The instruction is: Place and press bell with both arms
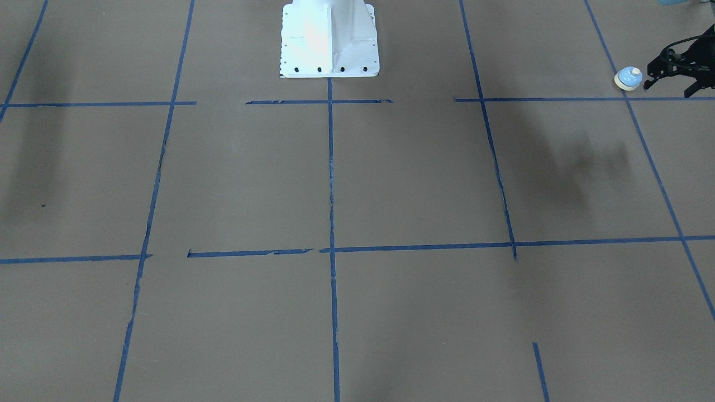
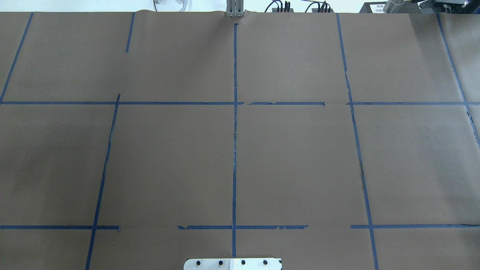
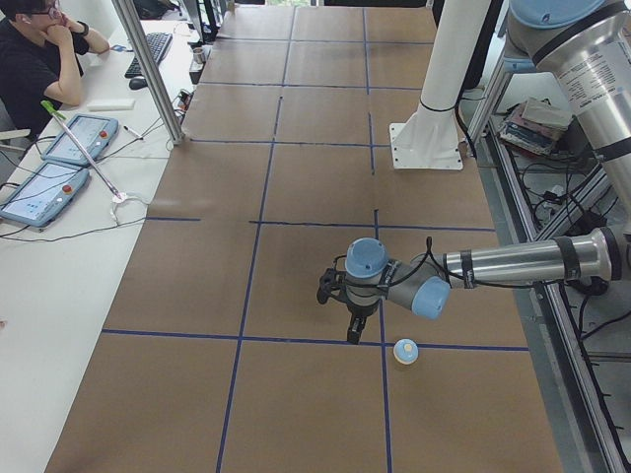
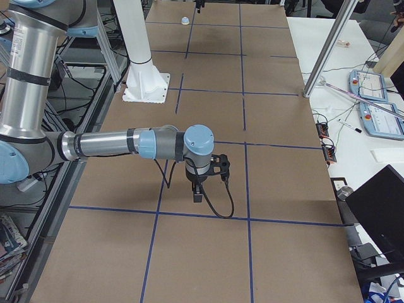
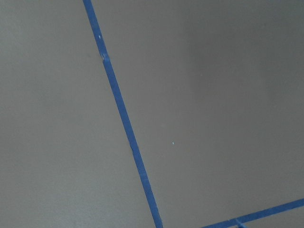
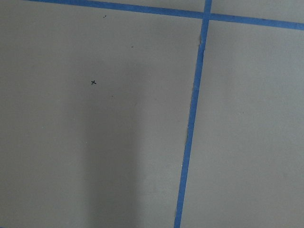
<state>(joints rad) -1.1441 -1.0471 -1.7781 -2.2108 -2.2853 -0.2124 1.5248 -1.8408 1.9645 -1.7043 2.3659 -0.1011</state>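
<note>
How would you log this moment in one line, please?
bell: ungrasped | left claw: open, beside bell | right claw: far from bell

Bare table [image 1: 419, 178] between pedestal [image 1: 329, 39] and bell [image 1: 628, 79]

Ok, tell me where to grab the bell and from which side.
Grip the bell across its lower dome, just above the cream rim, coming from above: it stands upright, round, button up. The left gripper is beside it, probably best placed.
</note>
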